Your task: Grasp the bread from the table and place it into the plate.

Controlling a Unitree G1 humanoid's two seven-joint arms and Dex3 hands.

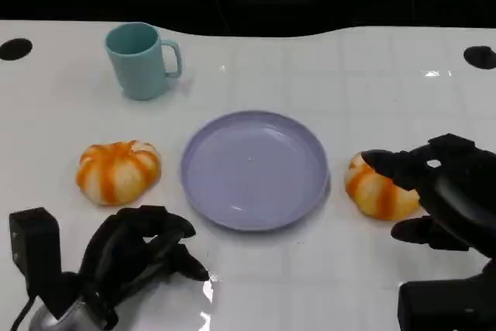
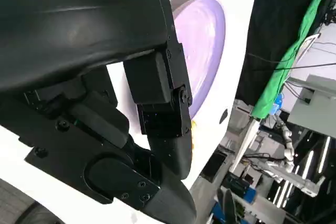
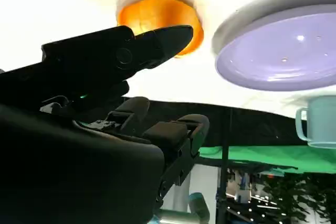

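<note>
My right hand [image 1: 434, 191]: low over the right side of the tabletop [image 1: 325, 75], fingers spread wide apart around the right-hand bread, nothing gripped; one finger is over the top of the bun, another reaches out above the tabletop on my side of it.
Right hand, wrist view: one long black finger [image 3: 157, 43] points across in front of the orange bun, apart from the fingers curled below it.
Contact: from the head view the upper finger overlaps the bun's crown; I cannot tell whether it touches or presses on it.
Right bread [image 1: 376, 191]: a round, domed bun, glossy, orange stripes running from the crown down over pale cream, like a little pumpkin; it sits on the tabletop just beside the plate's right rim, partly hidden by my fingers.
Right bread, wrist view [image 3: 168, 14]: a smooth, deep orange dome, close to the plate's edge.
Plate [image 1: 310, 199]: lilac, round, shallow with a raised rim, in the middle of the tabletop between the two buns.
My left hand [image 1: 139, 257]: resting low at the near left, fingers curled inward, holding nothing.
Left bread [image 1: 118, 171]: same striped orange-and-cream bun, left of the plate, beyond my left hand and apart from it.
Cup [image 1: 141, 60]: teal mug with its handle turned right, standing upright at the far left, well apart from the plate.
</note>
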